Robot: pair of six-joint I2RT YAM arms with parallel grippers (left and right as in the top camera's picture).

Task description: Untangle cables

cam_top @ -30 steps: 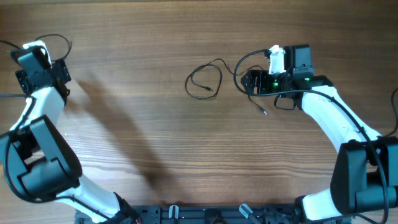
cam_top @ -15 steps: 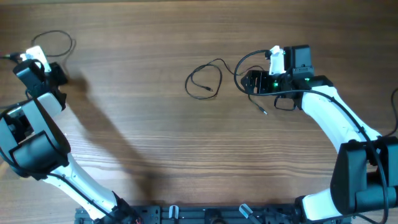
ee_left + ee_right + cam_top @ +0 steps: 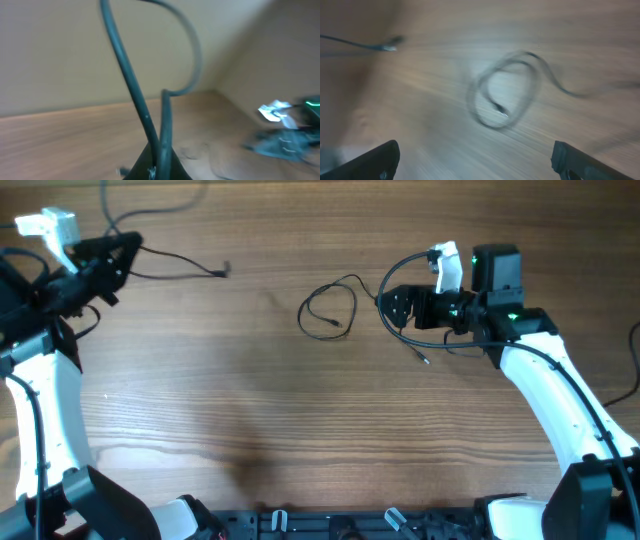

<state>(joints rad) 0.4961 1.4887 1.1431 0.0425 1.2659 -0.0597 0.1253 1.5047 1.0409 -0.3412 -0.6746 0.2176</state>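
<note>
Wooden brown bench [image 3: 300, 440] is crossed by 2 cables. The thin black coiled cord [image 3: 304, 313] is laid at 9 o'clock of the nearer right tool [image 3: 392, 306], whose fingers are set apart. The thin black trailing cord [image 3: 220, 271] is clamped in the left tool [image 3: 128, 246] and stretched toward 3 o'clock.

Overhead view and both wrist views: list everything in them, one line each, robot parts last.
table: one, brown wood, under everything.
looped cable: one, thin black, loose loop at the table's middle, touching nothing else.
held cable: one, thin black, far left of the table, pinched and lifted, its plug end lying on the wood.
looped cable's other end: thin black, beside the right fingers, partly hidden by them.
base frame: one, black, bottom edge of the overhead view.
left arm: one, white and black, left side.
right arm: one, white and black, right side.
left fingers: black, shut on the held cable.
right fingers: black, open, facing the looped cable.
</note>
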